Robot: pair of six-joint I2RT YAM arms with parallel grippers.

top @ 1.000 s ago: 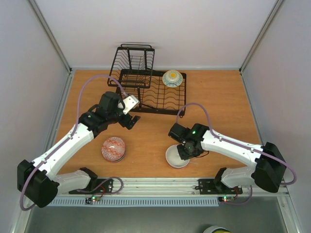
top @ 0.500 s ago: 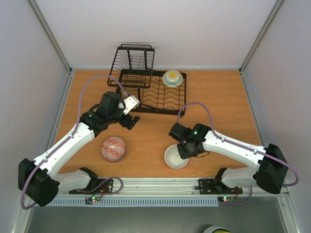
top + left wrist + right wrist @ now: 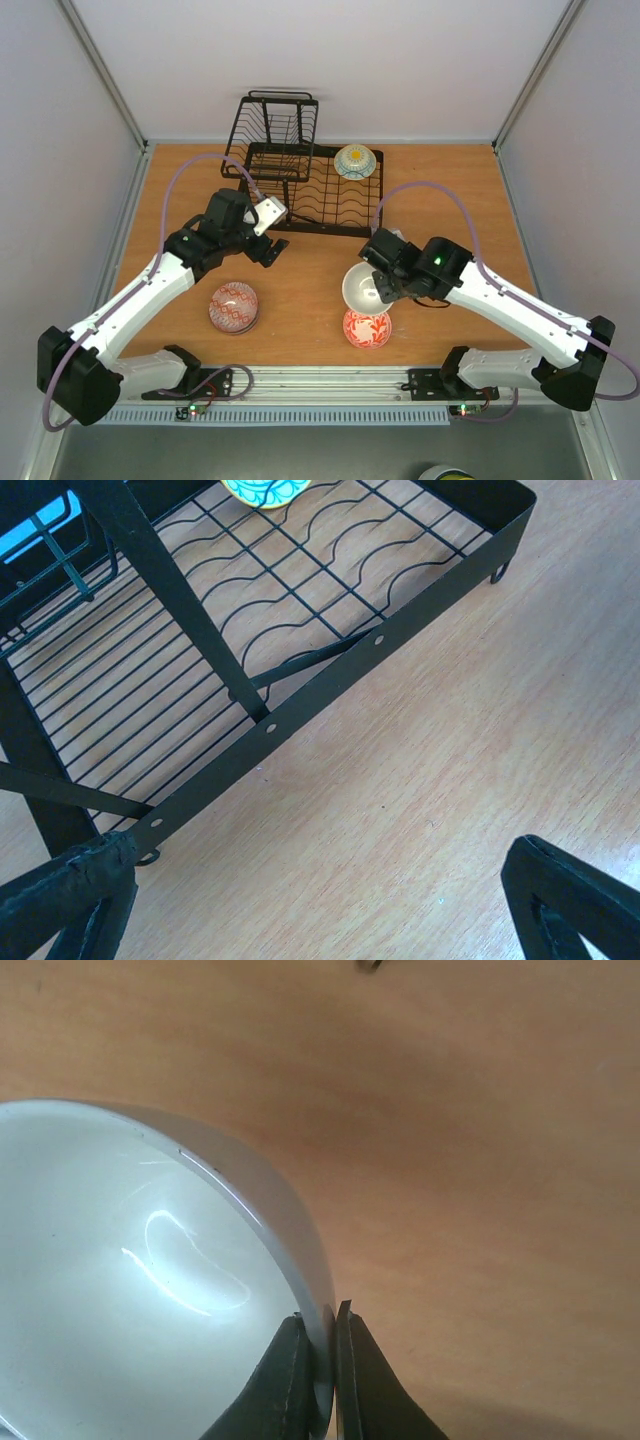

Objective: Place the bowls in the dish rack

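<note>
My right gripper (image 3: 384, 291) (image 3: 332, 1360) is shut on the rim of the plain white bowl (image 3: 361, 287) (image 3: 150, 1290) and holds it tilted above the table. Just below it, a red-and-white patterned bowl (image 3: 367, 329) sits on the wood. A pink-red patterned bowl (image 3: 234, 306) stands upright at the front left. The cream bowl with a teal rim (image 3: 354, 161) (image 3: 262, 490) stands in the black wire dish rack (image 3: 300, 185) (image 3: 330, 675). My left gripper (image 3: 272, 250) (image 3: 320, 910) hangs open and empty over the table, just in front of the rack's near rim.
The rack's raised upper basket (image 3: 280, 125) stands at the back left. Grey walls close in the table on the left, right and back. The arm bases and a metal rail (image 3: 320, 380) line the near edge.
My right gripper has shut on the white bowl's rim and lifted it up and back, uncovering the red-and-white bowl beneath. The left arm has not moved.
</note>
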